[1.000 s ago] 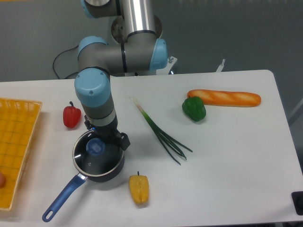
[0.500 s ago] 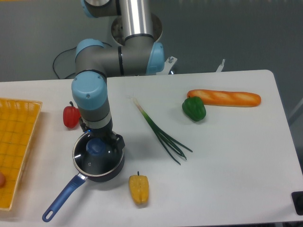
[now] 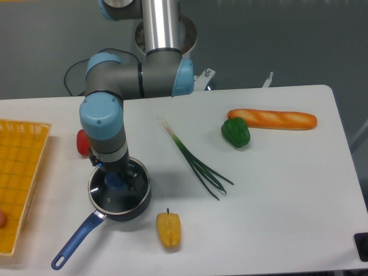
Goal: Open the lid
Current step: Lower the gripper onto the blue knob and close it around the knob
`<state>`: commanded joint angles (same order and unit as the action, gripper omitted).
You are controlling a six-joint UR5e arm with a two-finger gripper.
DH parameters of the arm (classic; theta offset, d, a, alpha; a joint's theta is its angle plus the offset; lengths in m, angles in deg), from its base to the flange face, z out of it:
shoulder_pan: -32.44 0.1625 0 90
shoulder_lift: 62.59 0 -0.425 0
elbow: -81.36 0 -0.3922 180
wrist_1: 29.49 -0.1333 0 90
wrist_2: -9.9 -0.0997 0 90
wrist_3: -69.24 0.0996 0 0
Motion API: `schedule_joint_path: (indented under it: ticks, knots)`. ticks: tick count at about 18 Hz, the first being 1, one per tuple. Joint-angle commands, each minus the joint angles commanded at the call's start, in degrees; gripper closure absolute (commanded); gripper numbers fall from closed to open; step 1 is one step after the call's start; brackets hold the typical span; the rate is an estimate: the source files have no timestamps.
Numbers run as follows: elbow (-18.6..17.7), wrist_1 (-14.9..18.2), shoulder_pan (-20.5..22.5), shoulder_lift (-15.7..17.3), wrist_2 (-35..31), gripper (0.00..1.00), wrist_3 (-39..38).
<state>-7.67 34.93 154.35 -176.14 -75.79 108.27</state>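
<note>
A dark saucepan [image 3: 138,204] with a long blue handle [image 3: 75,241] sits at the front left of the table. The glass lid [image 3: 112,197] with its blue knob [image 3: 114,181] lies flat on it. My gripper [image 3: 117,177] hangs straight down over the middle of the lid, its fingers on either side of the knob. The wrist hides most of the fingers, so whether they press on the knob does not show.
A red pepper [image 3: 83,142] lies just behind the pan, partly behind my arm. A yellow pepper [image 3: 168,229] sits to the pan's front right. Spring onions [image 3: 195,163], a green pepper [image 3: 236,131] and a baguette [image 3: 272,119] lie to the right. A yellow basket [image 3: 17,172] stands at the left edge.
My arm has shifted left and lowered, bringing the gripper from the lid's right rim to directly over the blue knob. The pan and lid have not moved.
</note>
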Motion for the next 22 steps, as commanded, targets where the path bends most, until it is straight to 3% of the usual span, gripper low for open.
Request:
schedule_joint_path:
  ticks: [22]
  knots:
    - [-0.88, 0.26, -0.44, -0.09, -0.62, 0.0, 0.44]
